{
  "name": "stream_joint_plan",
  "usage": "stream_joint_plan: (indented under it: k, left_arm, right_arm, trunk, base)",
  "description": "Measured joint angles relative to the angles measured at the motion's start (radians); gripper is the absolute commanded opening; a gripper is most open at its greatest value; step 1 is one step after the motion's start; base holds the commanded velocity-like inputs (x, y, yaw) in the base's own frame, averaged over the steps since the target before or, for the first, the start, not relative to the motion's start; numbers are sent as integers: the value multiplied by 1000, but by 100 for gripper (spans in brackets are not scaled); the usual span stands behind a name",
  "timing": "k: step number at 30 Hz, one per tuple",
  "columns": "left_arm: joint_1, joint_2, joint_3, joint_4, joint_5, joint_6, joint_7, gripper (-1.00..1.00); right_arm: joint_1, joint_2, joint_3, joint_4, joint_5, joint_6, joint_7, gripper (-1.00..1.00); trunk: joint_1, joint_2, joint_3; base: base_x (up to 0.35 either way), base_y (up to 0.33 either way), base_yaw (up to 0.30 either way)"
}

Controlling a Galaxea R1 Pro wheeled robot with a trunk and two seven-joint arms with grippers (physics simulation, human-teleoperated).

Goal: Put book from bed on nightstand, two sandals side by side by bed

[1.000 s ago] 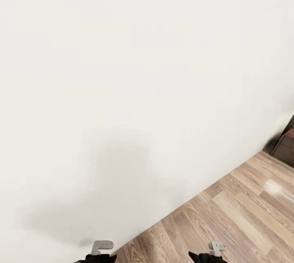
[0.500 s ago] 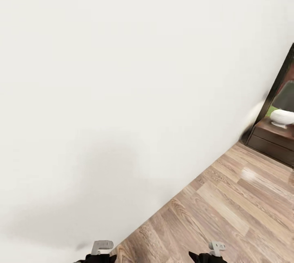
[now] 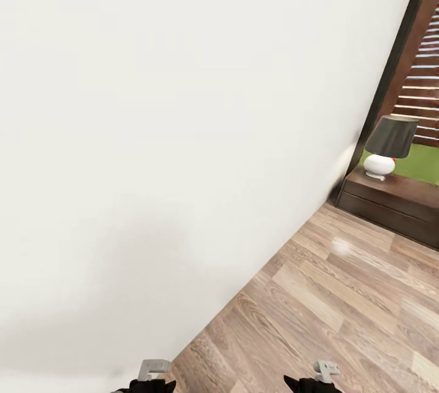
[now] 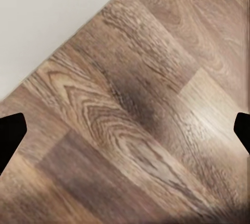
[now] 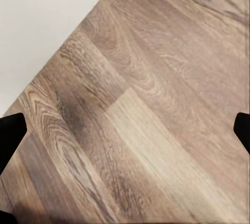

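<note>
Bedroom (image 3: 286,247) corner in head view, seen tilted. Low dark brown cabinet (image 3: 390,204) at far right against the wall, glossy top, drawer front facing the floor. Right end cut by the frame edge, so cannot tell whether nightstand or the longer bench-like unit.

On its top: table lamp (image 3: 386,148), white rounded base, dark shade, upright, near the wall-side end. Small red thing just behind the base, too small to identify.

Behind the cabinet: black window frame (image 3: 393,64) running up along the wall's end. Through it, slatted brown fence (image 3: 427,76) and a strip of green grass (image 3: 421,164).

Plain white wall (image 3: 183,137) across most of the head view, soft grey shadow on its lower part. Light brown wood-plank floor (image 3: 341,308) from lower centre out to the cabinet, bright glare patch partway along.

Left arm (image 3: 152,375) and right arm (image 3: 323,376) at the bottom edge: grey bracket over black body on each, left one close to the wall base, right one over the planks.

Left gripper (image 4: 125,130): black fingertips (image 4: 10,135) at opposite edges of the left wrist view, spread wide, nothing between, planks and a wedge of white wall beyond.

Right gripper (image 5: 125,130): same, fingertips (image 5: 10,133) wide apart, holding nothing, over planks with the wall's base in one corner.
</note>
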Motion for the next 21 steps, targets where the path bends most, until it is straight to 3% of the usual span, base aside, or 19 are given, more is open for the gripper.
stream_joint_plan:
  k: [21]
  left_arm:
    - [5, 1, -1, 0, -4, -10, 0, 100]
  right_arm:
    - [0, 0, 0, 0, 0, 0, -1, 100]
  trunk:
    - [0, 0, 0]
  base:
    - [0, 0, -261]
